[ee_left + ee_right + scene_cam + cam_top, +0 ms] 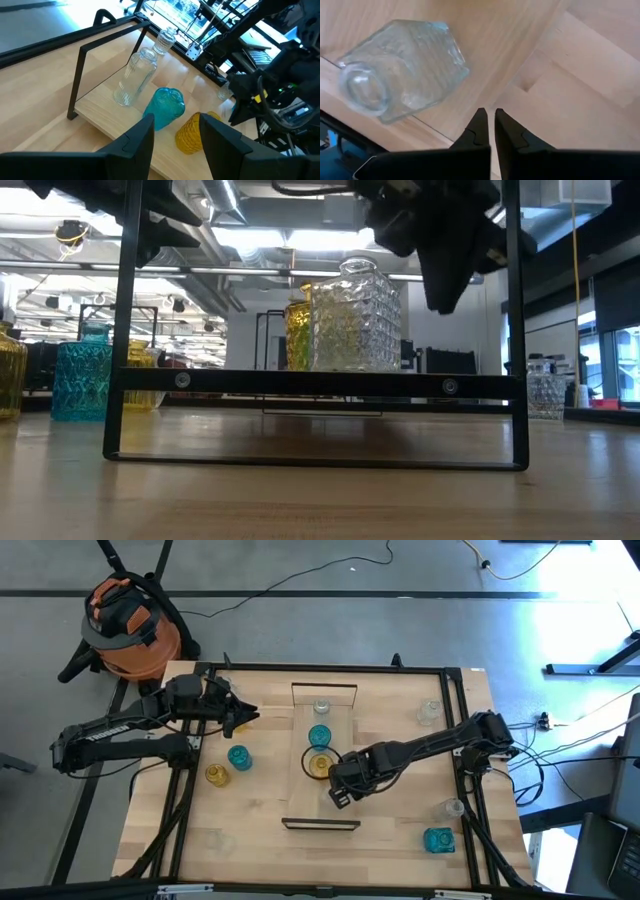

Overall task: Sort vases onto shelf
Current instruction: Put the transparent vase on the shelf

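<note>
Vases (319, 736) lined on shelf (338, 730); clear square vase (402, 67) stood beside right gripper (488, 131), fingers closed, nothing held. Left gripper (174, 140) kept open, waiting at left side.

An orange shop vacuum (128, 628) stands on grey floor (300, 565) beside cables.

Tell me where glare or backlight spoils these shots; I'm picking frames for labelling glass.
High view: strong glare on the grey floor at upper right; the pale wood shelf board is evenly lit. Low view: bright ceiling lights backlight the clear studded glass vase, and the dark arm above it reads as a silhouette. Left wrist view: bright windows wash out the background.
</note>
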`<control>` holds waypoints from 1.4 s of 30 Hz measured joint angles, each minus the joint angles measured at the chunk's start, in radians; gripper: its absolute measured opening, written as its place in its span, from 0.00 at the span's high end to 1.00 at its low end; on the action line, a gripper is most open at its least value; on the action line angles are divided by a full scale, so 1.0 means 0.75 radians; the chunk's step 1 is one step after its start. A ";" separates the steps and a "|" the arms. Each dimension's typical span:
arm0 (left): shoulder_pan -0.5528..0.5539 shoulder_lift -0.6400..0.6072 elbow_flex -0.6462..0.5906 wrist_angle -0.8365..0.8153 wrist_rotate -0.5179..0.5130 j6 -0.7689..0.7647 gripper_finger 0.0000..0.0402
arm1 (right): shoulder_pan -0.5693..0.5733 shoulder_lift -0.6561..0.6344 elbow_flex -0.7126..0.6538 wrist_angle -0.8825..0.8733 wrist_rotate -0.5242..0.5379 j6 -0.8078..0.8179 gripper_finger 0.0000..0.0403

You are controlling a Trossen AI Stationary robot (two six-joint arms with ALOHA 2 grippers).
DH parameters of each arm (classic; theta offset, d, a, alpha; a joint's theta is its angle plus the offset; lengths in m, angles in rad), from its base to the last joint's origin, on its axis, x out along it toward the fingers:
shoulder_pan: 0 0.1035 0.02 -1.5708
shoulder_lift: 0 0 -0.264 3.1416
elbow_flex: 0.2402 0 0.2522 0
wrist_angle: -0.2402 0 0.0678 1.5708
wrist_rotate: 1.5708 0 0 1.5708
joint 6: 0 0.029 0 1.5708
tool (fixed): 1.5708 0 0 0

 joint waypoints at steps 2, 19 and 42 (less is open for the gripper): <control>0.000 0.000 0.000 0.000 0.000 0.000 0.63 | 0.000 0.000 -0.026 0.020 0.015 -0.001 1.00; 0.000 0.000 -0.001 -0.005 -0.010 -0.028 0.63 | -0.046 0.000 -0.123 0.314 0.020 -0.028 1.00; 0.000 0.000 -0.001 -0.007 -0.010 -0.029 0.63 | -0.046 0.000 -0.123 0.497 0.062 -0.061 1.00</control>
